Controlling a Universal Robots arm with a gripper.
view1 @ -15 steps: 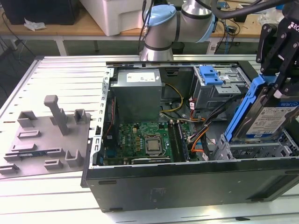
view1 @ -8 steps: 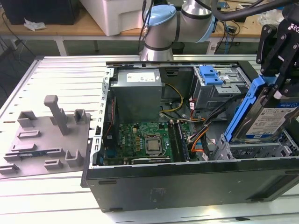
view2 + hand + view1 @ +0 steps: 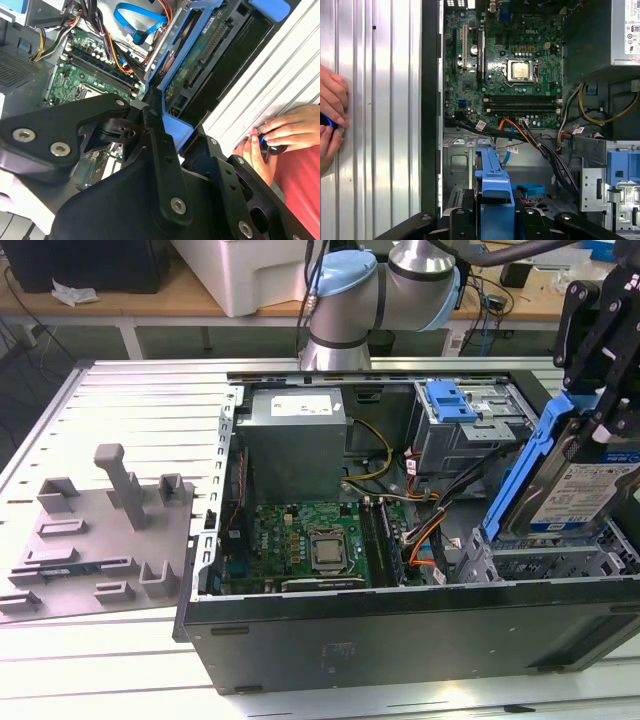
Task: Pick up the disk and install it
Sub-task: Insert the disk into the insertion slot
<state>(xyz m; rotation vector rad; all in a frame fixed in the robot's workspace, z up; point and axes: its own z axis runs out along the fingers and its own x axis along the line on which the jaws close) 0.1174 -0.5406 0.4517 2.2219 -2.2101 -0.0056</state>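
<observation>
Disk (image 3: 585,490) hangs at the exterior view's right, over the drive-bay end of the open PC case (image 3: 400,630). Long axis is steep & tilted: lower end dips inside the case toward the exterior view's left, upper end leans up toward the right. Broad white-and-blue label face is turned to that camera, w/ the blue carrier frame (image 3: 520,475) along its edge. In the second wrist view the other side shows: green circuit board (image 3: 200,65) w/ a dark connector strip. In the first wrist view the carrier frame (image 3: 494,185) is seen end-on, narrow, pointing down into the bay. Can't tell if the lower end touches anything.

Gripper (image 3: 598,405) pinches the disk at its upper end. Black fingers (image 3: 456,220) sit pressed on either side of the carrier.

Just beside the lower end: orange & black cables (image 3: 430,530) and the metal drive cage (image 3: 470,440), which holds another blue caddy (image 3: 450,400). Further toward the exterior view's left lies the motherboard (image 3: 300,540) w/ CPU socket (image 3: 328,552), and the grey power supply (image 3: 295,440) beyond it. The arm (image 3: 380,290) stands behind the case.

Outside the case, on the slatted metal table (image 3: 130,400), is a grey fixture plate (image 3: 100,540) w/ upright posts, well apart from the disk. A person's hands (image 3: 280,132) rest on the table near the case wall, fingers round a small dark object.
</observation>
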